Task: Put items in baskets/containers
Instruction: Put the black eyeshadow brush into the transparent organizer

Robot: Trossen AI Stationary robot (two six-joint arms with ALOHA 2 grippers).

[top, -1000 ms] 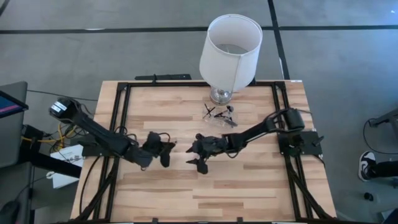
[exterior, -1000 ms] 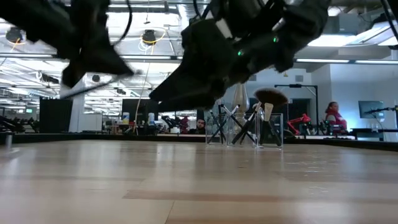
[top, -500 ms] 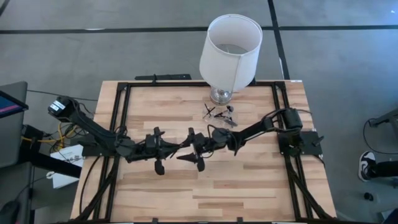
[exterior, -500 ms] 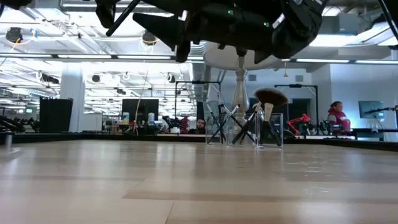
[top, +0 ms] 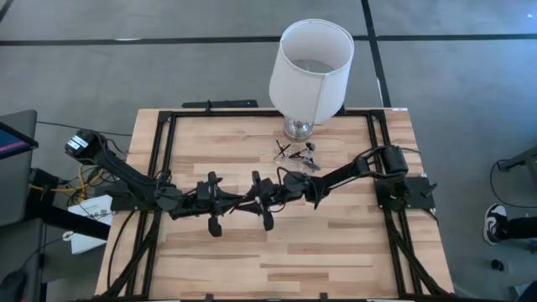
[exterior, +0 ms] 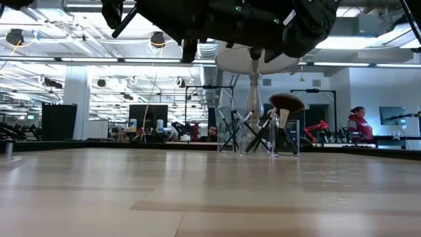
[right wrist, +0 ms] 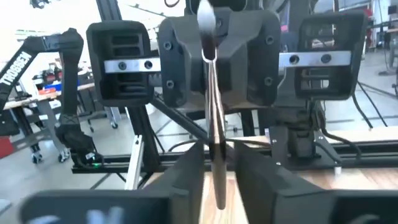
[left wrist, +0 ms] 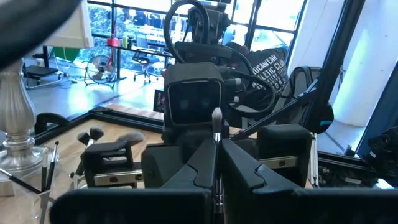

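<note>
Above wood-grain table (top: pixel 336 243) | slim metal-ferruled brush (right wrist: pixel 211 81) | left gripper (top: pixel 237 204) fingers clamp it | right gripper (top: pixel 246 204) fingers are closing around it

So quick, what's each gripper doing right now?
Left gripper: closed, holding a makeup brush.
Right gripper: closing around the same brush, taking it over.

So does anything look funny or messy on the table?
A little. One makeup brush is up in the air, held by the left gripper, with the right gripper closing around it, over the middle of the table. The other brushes lean crisscross in the clear tray beside the lamp. Nothing looks spilled or broken.
</note>
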